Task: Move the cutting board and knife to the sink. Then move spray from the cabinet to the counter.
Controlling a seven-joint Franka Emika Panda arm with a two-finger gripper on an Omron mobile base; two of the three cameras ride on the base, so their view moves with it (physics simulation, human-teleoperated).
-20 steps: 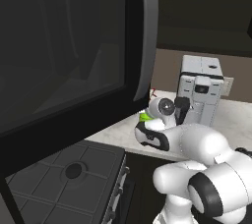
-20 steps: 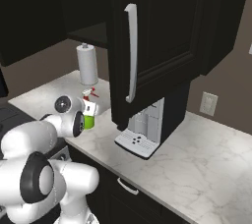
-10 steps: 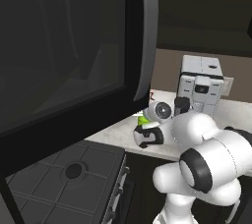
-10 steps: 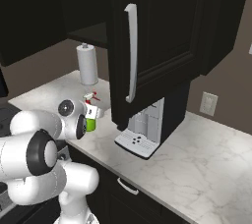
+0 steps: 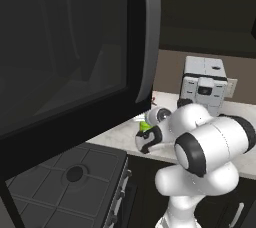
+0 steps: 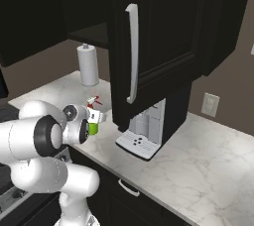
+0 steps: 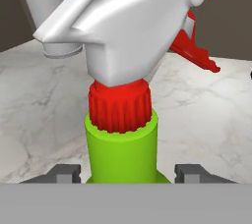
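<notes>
The spray (image 7: 122, 149) is a bright green bottle with a red collar and a white and red trigger head. It stands upright between my gripper's (image 7: 128, 173) two fingers, which are shut on its neck. From the right base view, the spray (image 6: 93, 128) hangs at the wrist over the front of the marble counter (image 6: 198, 170), just left of the open cabinet door (image 6: 154, 36). From the left base view, the green spray (image 5: 145, 126) peeks out beside my folded arm, over the counter (image 5: 115, 136). The cutting board, the knife and the sink are out of view.
A white coffee machine (image 6: 143, 131) stands under the open cabinet door with its silver handle (image 6: 131, 54). A paper towel roll (image 6: 89, 66) stands at the back left. A dark microwave (image 5: 65, 47) hangs over the stove (image 5: 75, 174) on the left.
My arm has folded, its elbow swinging upward. The spray stays in the grip and has sunk slightly toward the counter.
</notes>
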